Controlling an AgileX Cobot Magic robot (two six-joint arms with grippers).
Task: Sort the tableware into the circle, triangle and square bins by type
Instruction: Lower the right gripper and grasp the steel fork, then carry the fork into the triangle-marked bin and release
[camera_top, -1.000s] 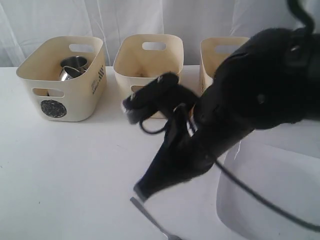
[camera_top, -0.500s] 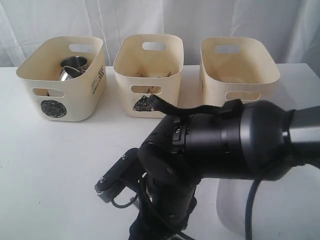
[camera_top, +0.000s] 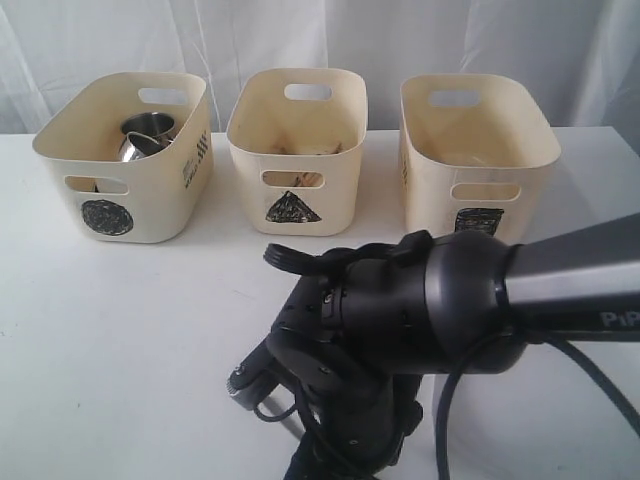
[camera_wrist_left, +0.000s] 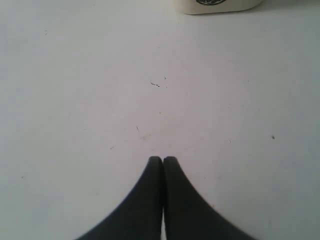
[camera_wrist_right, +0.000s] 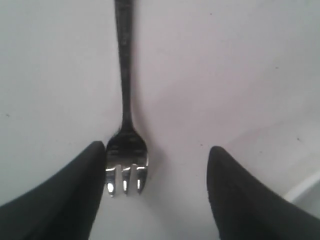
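The fork (camera_wrist_right: 126, 150) is laid flat on the table (camera_wrist_right: 225, 75), with its tines between the widely parted jaws of the right gripper (camera_wrist_right: 156, 152). The fork head is off-centre, touching or just beside one finger (camera_wrist_right: 75, 195). If the jaws are closed from here, the fork may be pushed sideways or rotated rather than clamped. A thin, flat handle may also be slipped over. The left gripper (camera_wrist_left: 162, 162) is held fully closed and empty above bare table. The triangle bin (camera_top: 297, 150), the likely destination, stands well apart, so a slack grip could be lost in transit.

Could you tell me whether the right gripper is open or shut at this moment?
Open: the right gripper has its jaws wide apart, with the fork lying on the table between them.
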